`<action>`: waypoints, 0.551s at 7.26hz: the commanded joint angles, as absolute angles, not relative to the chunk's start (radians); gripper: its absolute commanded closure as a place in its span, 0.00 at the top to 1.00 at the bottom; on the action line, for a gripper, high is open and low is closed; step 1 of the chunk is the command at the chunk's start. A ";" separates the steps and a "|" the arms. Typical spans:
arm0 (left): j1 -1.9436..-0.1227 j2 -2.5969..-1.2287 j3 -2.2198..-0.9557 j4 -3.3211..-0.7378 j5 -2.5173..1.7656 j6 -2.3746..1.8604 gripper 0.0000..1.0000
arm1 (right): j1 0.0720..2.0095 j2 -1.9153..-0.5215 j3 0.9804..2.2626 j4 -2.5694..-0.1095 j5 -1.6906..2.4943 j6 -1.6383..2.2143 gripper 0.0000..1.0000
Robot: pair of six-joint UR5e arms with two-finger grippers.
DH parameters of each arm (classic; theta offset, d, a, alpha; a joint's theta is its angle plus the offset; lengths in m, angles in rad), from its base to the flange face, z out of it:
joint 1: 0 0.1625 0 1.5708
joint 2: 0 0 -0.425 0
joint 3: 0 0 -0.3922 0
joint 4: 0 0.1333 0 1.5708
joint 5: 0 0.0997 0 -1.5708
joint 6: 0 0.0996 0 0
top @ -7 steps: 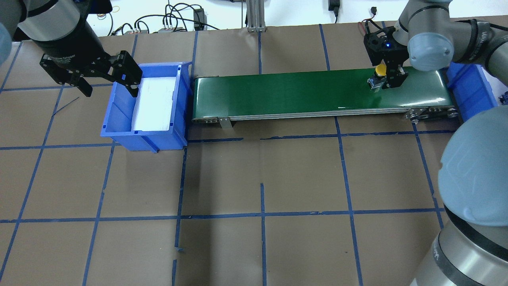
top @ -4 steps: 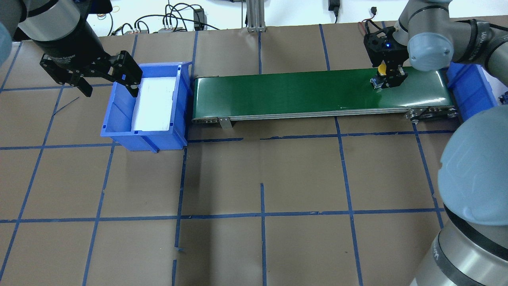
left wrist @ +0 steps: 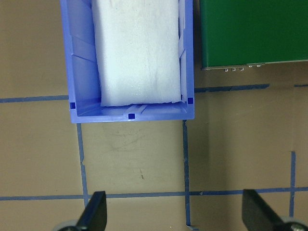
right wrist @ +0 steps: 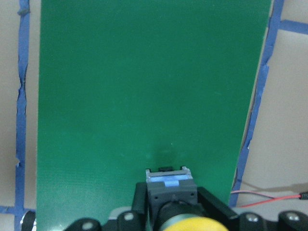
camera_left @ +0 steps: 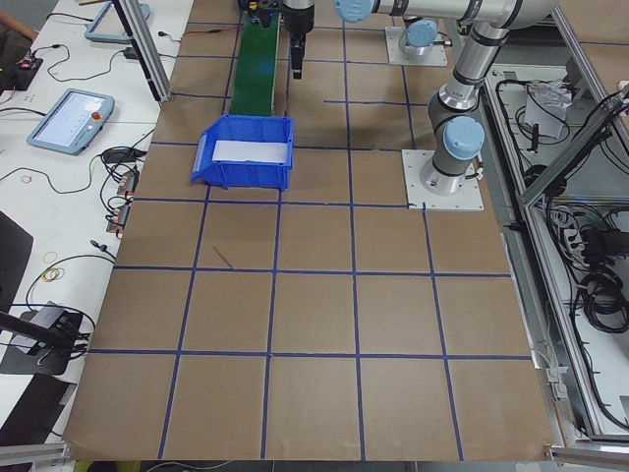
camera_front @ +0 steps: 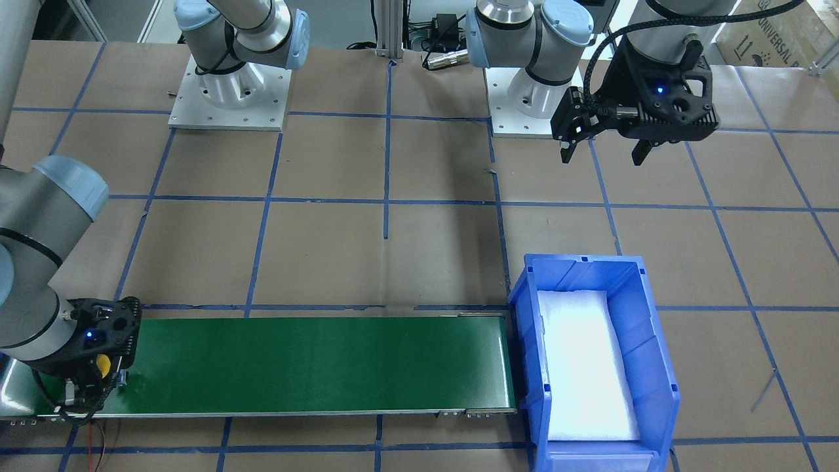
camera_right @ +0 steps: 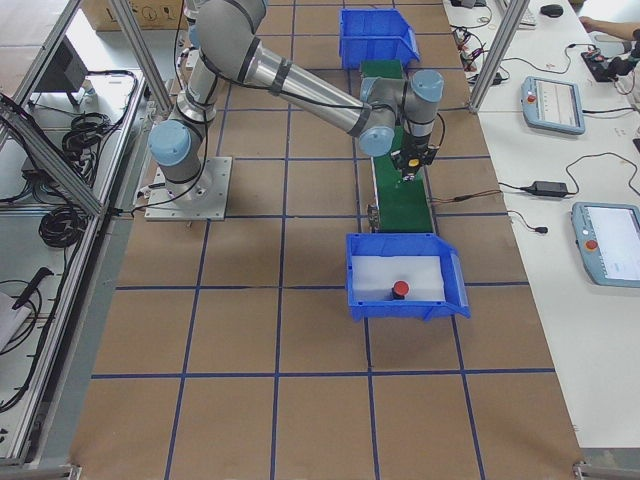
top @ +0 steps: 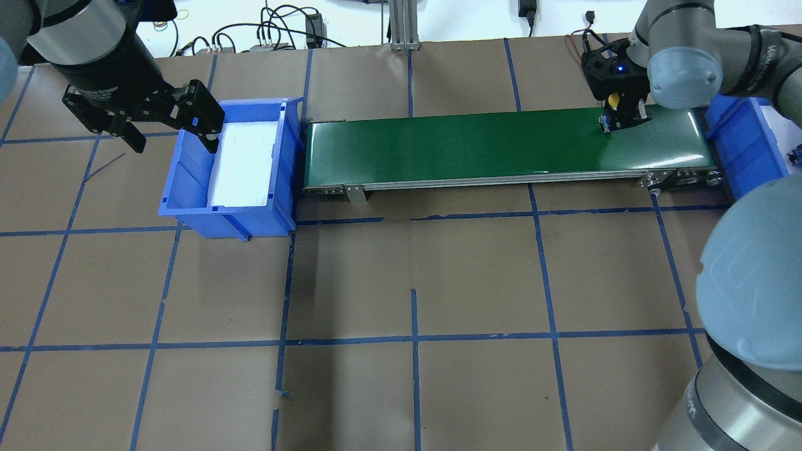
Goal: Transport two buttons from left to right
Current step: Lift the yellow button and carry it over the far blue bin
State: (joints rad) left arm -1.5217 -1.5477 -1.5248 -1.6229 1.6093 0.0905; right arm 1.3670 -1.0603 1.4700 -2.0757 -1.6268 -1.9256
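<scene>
Overhead exterior has the right claw clamped on the yellow button over the right end of the green belt, red button already in the right bin, left claw hanging open, so a loose pinch could drop it short of the bin.

Your overhead camera looks forward and down on the table from the near side; the front-facing one looks steeply down from the far side, so both share the green conveyor and the left blue bin. Your side cameras sit high and far back at the left and right ends. The left wrist camera looks straight down on that bin, the right one closely on the conveyor and yellow button.
</scene>
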 commanded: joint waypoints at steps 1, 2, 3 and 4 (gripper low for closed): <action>-1.522 -1.548 -1.525 -1.623 1.611 0.091 1.00 | 1.341 -1.176 1.460 -2.031 -1.667 -1.928 0.07; -1.522 -1.548 -1.526 -1.623 1.611 0.091 1.00 | 1.253 -1.175 1.442 -2.039 -1.652 -1.939 0.07; -1.522 -1.548 -1.525 -1.623 1.609 0.091 1.00 | 1.136 -1.174 1.427 -2.063 -1.625 -1.989 0.07; -1.522 -1.548 -1.525 -1.623 1.611 0.091 1.00 | 1.049 -1.163 1.440 -2.124 -1.571 -2.015 0.07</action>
State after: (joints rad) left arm -1.5217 -1.5478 -1.5253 -1.6229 1.6099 0.0905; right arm 1.1649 -1.1688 1.4367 -2.0687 -1.6228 -1.9777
